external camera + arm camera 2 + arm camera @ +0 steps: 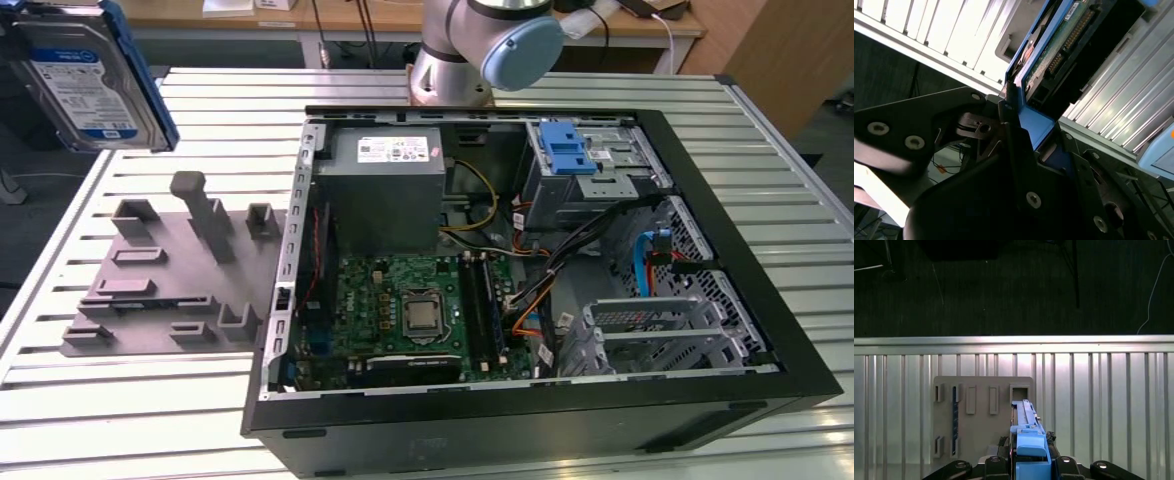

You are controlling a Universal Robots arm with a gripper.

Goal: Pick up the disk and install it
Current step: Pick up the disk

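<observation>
The disk, a silver drive with a white-and-blue label in a blue carrier frame, hangs high above the table at the exterior view's left, over the grey holder plate. In both wrist views my gripper is shut on the disk's blue carrier. The second wrist view has the black fingers clamped on the blue frame, with the drive's green circuit board beyond them. Under the disk lies the grey holder plate, a dark memory stick in one of its slots.
An open computer case lies on the slatted metal table, showing the motherboard, power supply and a drive cage with a blue latch. The arm's base stands behind the case. Dark floor lies past the table edge.
</observation>
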